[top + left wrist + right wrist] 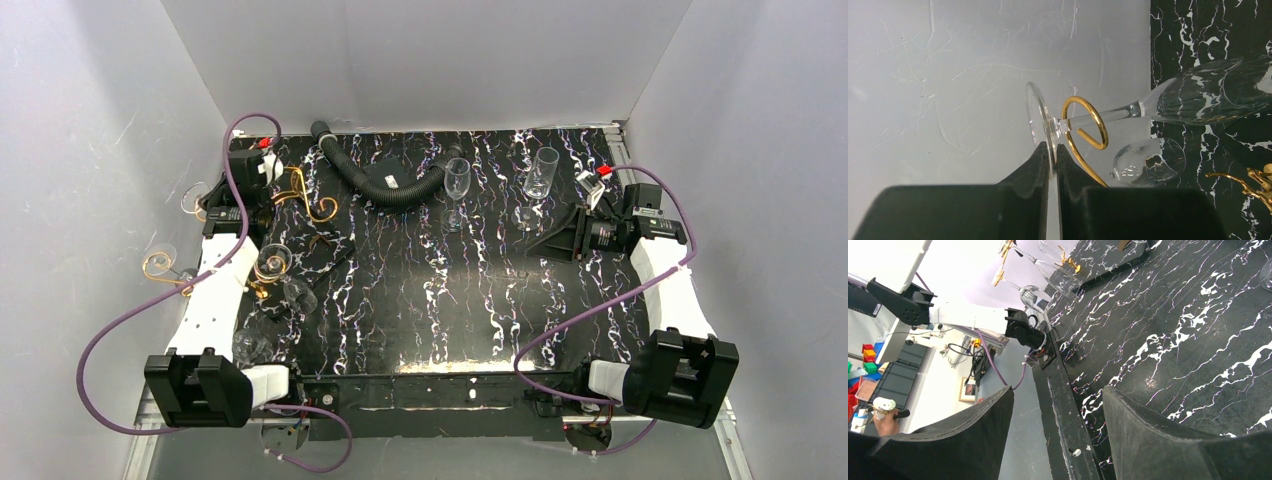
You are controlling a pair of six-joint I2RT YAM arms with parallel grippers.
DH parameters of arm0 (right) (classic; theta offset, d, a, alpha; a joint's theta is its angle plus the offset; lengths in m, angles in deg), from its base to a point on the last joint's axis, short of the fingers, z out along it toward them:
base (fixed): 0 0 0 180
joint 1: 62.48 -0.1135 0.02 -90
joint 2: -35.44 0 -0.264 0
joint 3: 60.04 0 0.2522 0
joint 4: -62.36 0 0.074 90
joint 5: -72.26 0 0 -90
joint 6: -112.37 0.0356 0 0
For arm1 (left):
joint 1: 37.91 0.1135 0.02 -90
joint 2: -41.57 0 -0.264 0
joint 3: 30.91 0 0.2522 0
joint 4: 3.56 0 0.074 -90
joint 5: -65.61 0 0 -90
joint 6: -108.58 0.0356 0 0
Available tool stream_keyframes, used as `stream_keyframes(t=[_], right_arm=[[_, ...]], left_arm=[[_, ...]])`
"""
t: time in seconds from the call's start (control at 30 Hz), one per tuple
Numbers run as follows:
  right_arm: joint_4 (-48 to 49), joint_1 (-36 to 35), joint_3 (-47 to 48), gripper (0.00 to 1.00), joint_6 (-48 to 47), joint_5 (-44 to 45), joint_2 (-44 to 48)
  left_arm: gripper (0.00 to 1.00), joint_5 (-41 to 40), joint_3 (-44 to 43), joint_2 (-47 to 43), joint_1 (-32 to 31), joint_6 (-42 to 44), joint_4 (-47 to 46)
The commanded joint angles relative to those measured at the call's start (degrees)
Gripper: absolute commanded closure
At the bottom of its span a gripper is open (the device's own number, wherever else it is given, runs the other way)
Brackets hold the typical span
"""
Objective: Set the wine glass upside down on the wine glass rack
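Left wrist: wine glass [1198,97] rim off-frame

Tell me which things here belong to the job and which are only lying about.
For the job: wine glass, its foot pinched in the shut left gripper; wine glass rack.
Lying about: black hose; two upright glasses; open right gripper, idle.

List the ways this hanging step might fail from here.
1. The left claw pinches only the thin foot of the wine glass; it may slip or chip.
2. The stem seems to sit in an open curl of the wine glass rack; letting go early might drop it.
3. Another glass is close by; a swing might knock them together.
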Motion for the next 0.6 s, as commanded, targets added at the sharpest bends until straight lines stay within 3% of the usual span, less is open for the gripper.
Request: stream_keyframes(t=[0.0,0.3,0.57], right_arm=[[-1.18,0.38,2.00,0.27,-1.22,-1.88,0.06],[-1.08,0.37,1.97,0.27,-1.22,-1.84,0.06],[-1.03,0.39,1.88,0.27,-1.22,-1.79,-0.06]], left_arm=[[1.00,-0.07,-1.81,-1.54,-0.98,-1.25,2.08],[1.00,-0.22,-2.09,0.80,-1.07,-0.31,0.63],[1.00,1.66,-0.82,-2.38,-2.03,-1.56,3.05]])
